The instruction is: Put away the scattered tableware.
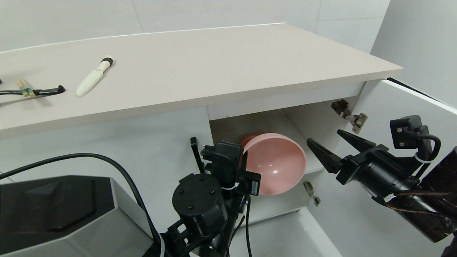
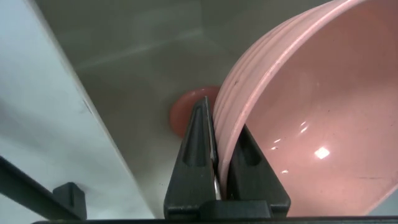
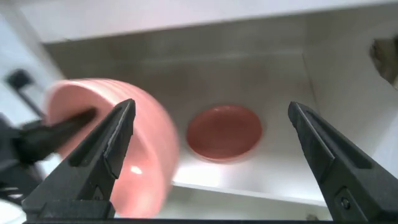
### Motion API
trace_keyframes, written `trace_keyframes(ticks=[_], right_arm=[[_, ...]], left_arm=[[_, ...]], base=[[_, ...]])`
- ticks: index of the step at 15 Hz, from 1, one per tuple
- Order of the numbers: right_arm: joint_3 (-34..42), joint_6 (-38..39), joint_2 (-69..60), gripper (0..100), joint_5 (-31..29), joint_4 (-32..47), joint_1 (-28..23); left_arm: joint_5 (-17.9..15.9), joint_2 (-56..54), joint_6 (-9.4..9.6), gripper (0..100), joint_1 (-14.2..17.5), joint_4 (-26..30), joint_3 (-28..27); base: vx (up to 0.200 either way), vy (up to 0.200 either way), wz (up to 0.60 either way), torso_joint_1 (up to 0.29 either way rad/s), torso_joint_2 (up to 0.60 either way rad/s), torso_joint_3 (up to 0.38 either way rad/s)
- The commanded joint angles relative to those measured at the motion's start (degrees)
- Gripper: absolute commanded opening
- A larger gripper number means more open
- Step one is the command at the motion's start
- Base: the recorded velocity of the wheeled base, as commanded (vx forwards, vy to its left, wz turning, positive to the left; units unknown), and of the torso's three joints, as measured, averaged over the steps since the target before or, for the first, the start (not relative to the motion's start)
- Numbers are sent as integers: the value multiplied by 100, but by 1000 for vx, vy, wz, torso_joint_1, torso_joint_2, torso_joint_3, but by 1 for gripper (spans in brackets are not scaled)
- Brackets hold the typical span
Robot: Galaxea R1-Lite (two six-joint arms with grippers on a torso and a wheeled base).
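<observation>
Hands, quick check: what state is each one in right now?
Left hand: closed on the rim of the pink bowl.
Right hand: open, holding nothing.

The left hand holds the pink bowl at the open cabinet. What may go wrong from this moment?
1. The left hand grips the pink bowl only at its rim, and the bowl hangs tilted, so it may slip or swing.
2. The red plate lies on the shelf behind it; the bowl may knock it when set down.
3. The open right hand hovers close beside the bowl and may bump it.
</observation>
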Motion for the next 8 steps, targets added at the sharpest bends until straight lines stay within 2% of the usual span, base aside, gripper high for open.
trace_keyframes(ticks=[1,5,8], right_arm=[[50,4,-90,100,-4,-6,52],[164,4,-28,100,5,-6,43],[146,4,182,100,-4,-6,43]], left_arm=[[-2,-21,-30,0,-5,-6,-2],[-11,-65,-47,0,-5,-6,-503],[-11,-30,-38,0,-84,-6,-582]], base=[[0,0,0,0,0,0],[0,0,0,0,0,0],[0,0,0,0,0,0]])
